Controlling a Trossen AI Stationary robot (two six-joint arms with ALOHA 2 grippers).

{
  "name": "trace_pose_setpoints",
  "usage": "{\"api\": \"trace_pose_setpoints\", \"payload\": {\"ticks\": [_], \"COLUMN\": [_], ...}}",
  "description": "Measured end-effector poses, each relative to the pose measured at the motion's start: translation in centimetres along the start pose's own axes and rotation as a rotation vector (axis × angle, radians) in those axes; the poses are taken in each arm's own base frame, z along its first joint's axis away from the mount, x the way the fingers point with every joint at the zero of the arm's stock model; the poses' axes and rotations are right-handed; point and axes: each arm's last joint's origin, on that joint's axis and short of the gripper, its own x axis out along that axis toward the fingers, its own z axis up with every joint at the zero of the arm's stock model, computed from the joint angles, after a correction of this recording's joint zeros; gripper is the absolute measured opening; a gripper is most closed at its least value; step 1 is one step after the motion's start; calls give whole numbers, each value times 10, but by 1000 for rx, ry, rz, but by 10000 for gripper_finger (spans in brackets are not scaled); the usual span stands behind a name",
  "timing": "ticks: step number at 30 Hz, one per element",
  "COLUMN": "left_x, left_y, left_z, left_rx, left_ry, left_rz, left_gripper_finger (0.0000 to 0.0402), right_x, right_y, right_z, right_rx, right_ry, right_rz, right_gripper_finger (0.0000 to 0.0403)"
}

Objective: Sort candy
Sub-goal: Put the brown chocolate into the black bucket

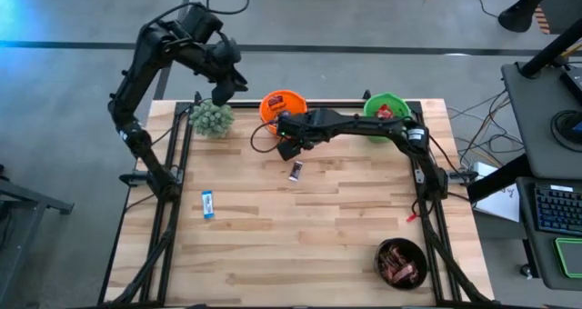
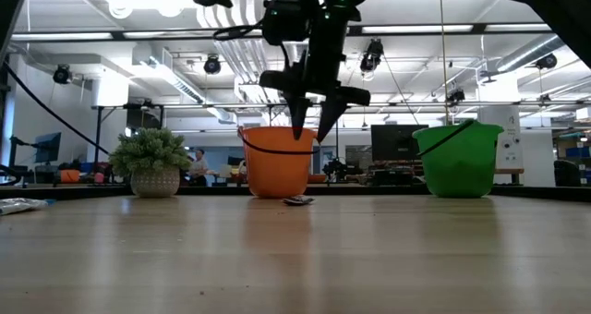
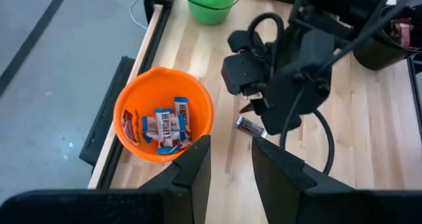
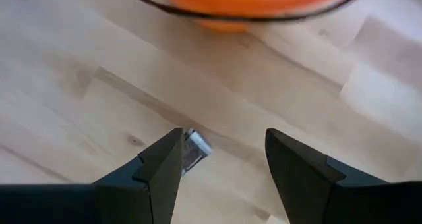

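A dark wrapped candy bar (image 1: 296, 170) (image 4: 194, 149) lies flat on the wooden table, just in front of the orange bucket (image 1: 282, 104). My right gripper (image 1: 291, 154) (image 4: 224, 141) hangs open above it, fingers pointing down; the bar lies beside one finger, untouched. In the low view this gripper (image 2: 309, 111) is clear above the bar (image 2: 297, 200). The orange bucket (image 3: 163, 122) holds several blue-and-white and red candies. A blue-and-white bar (image 1: 208, 204) lies at the table's left. My left gripper (image 1: 221, 93) (image 3: 231, 151) is high over the far left corner, open, with nothing in it.
A green bucket (image 1: 386, 109) with red candy stands at the far right, and a dark bowl (image 1: 401, 262) of candy at the near right corner. A small green plant (image 1: 211, 118) stands at the far left, under the left arm. Bare wood spans the middle and near side.
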Motion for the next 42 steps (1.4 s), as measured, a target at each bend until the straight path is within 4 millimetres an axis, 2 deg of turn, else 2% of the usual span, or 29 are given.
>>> {"api": "trace_pose_setpoints", "payload": {"ticks": [8,20,34,38,42], "left_x": [-6,-9,-9,-10,-10], "left_y": [-3,-5,-5,-5,-5], "left_z": [-1,-2,-1,-1,-1], "left_rx": [-8,-6,0,-2,-2], "left_ry": [-13,-20,-35,-36,-36], "left_rz": [6,8,12,12,12], "left_gripper_finger": [94,94,94,94,94], "right_x": [18,68,89,90,90], "right_y": [21,46,48,49,49], "right_z": [-19,-55,-61,-60,-60], "right_rx": [109,185,191,172,141], "right_ry": [13,91,104,102,106], "right_rz": [18,-62,-92,-85,-81], "right_gripper_finger": [203,203,201,159,72]}}
